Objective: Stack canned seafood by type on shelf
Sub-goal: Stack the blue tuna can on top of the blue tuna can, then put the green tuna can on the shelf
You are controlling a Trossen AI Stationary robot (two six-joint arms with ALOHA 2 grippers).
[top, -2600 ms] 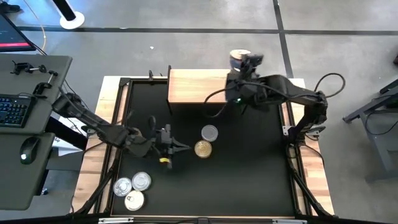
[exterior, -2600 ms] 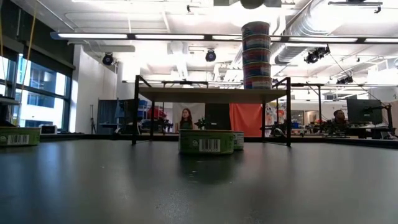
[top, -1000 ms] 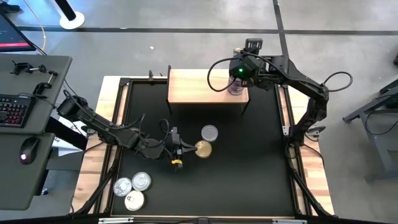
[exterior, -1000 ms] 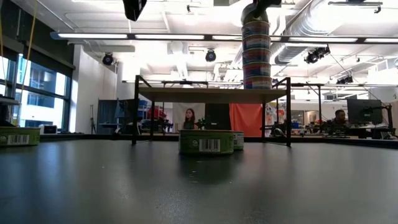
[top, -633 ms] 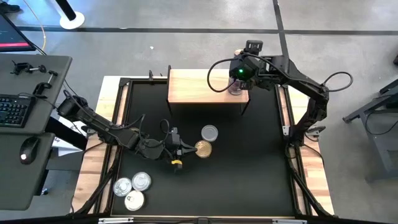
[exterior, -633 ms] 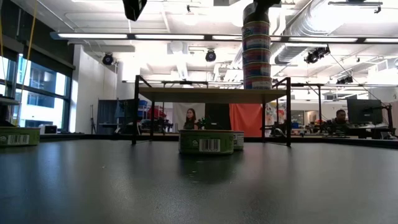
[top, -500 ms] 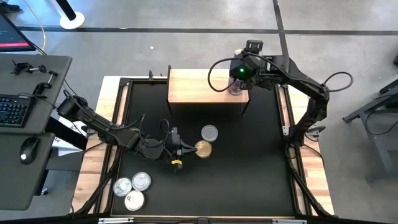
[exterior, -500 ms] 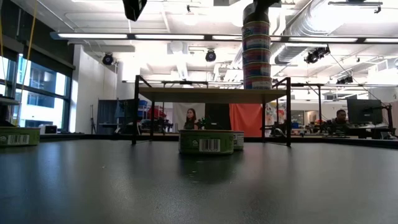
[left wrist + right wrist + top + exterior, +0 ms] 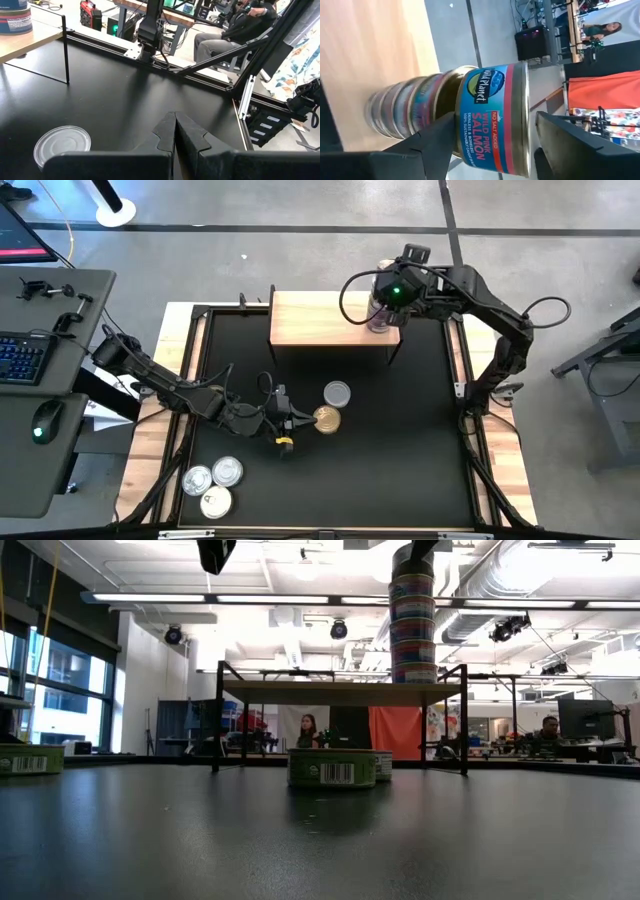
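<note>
On the right end of the pale wood shelf point(image 9: 320, 318) stands a tall stack of salmon tins point(image 9: 412, 630). My right gripper point(image 9: 495, 114) is open at the stack's top. Its fingers stand on either side of the topmost tin point(image 9: 492, 95), and a gap shows at one finger. A silver-topped tin point(image 9: 337, 393) and a gold-topped tin point(image 9: 326, 419) lie on the black table in front of the shelf. Three more tins point(image 9: 215, 485) lie near the front left corner. My left gripper point(image 9: 298, 420) hangs shut and empty above the table, just left of the gold-topped tin.
The shelf stands on thin dark legs point(image 9: 66, 50) at the table's far edge. A raised metal frame point(image 9: 470, 410) runs round the table. A desk with a keyboard point(image 9: 25, 360) stands to the left. People sit in the room behind point(image 9: 305, 730).
My right hand has rolled a little at the top of the stack and swung slightly toward the table's right edge. The stack stands as before. The loose tins have not moved.
</note>
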